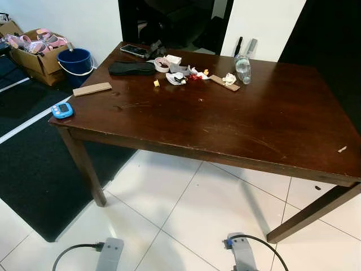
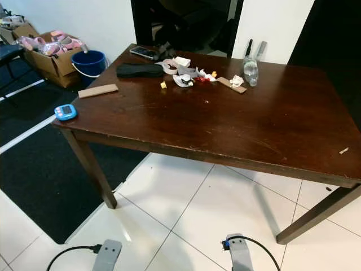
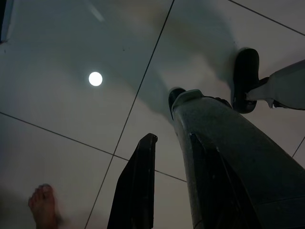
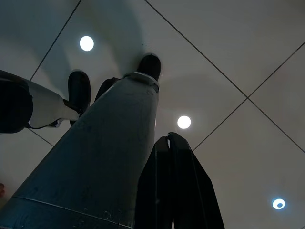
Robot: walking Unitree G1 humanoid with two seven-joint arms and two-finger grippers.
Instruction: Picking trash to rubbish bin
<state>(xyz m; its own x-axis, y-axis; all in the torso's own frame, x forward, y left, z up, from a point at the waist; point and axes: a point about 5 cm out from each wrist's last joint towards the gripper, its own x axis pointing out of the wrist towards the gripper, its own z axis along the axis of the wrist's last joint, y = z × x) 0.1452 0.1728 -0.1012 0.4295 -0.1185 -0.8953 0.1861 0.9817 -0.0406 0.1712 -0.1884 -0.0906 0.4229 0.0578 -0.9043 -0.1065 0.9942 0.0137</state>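
Left eye view: trash (image 1: 186, 74) clusters at the desk's (image 1: 237, 124) far edge, well ahead.
Left end effector (image 3: 164, 191): hangs by the leg, fingers spread.
Right end effector (image 4: 172, 186): hangs low, fingers pressed together.
Nearer arm: neither clearly; trash sits slightly left.

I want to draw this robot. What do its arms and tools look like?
Both arms are silver-grey metal. In the head views, the left arm has a black cable plugged into it, and the right arm has a black cable with a small blue connector. Each tool has two long, flat black fingers: the left tool and the right tool.
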